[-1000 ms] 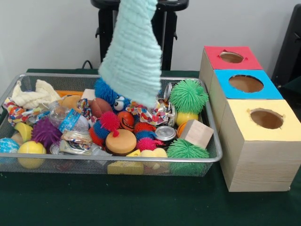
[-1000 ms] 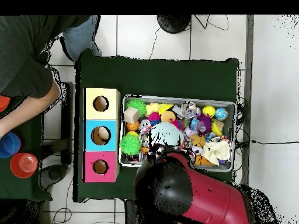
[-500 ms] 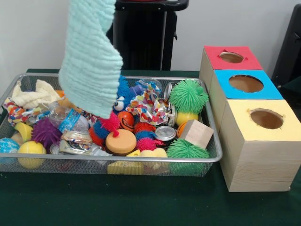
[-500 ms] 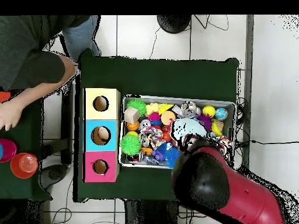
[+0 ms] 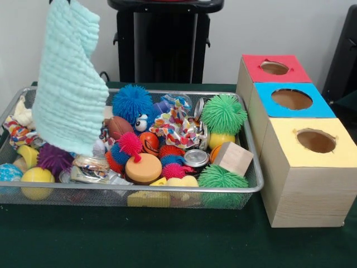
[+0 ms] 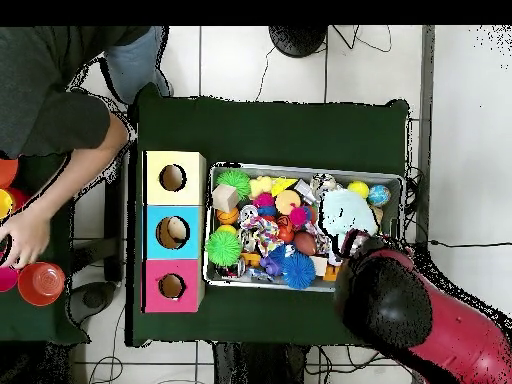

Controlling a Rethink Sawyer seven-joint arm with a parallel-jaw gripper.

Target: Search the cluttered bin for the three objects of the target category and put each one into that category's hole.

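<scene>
One pale mint cloth (image 5: 70,84) is hanging in mid-air over the left end of the wire bin (image 5: 139,190) in the front view. Its top is running off the pic's upper edge and its bottom hem is dangling just above the toys, w/ a purple spiky ball (image 5: 54,158) peeking out below.

Gripper itself is barely showing in either view. The red arm (image 6: 420,320) is covering most of it from overhead, so I cannot tell its grip directly. Judging by the cloth hanging free, something is prob. clamping its top.

Key relation: three boxes are sitting in a row outside the bin's opposite end, red box (image 5: 276,68), blue box (image 5: 292,99) and yellow box (image 5: 315,140), each w/ a round hole on top. The cloth is hanging at the end farthest from them, so nearly the whole bin length is lying between cloth and holes. In the overhead view the cloth (image 6: 348,212) is at the right end and the boxes are at the left.

Which hole suits the cloth isn't readable. It is draping long-axis vertical, so it would likely be needing lowering hem-first into a hole.
</scene>
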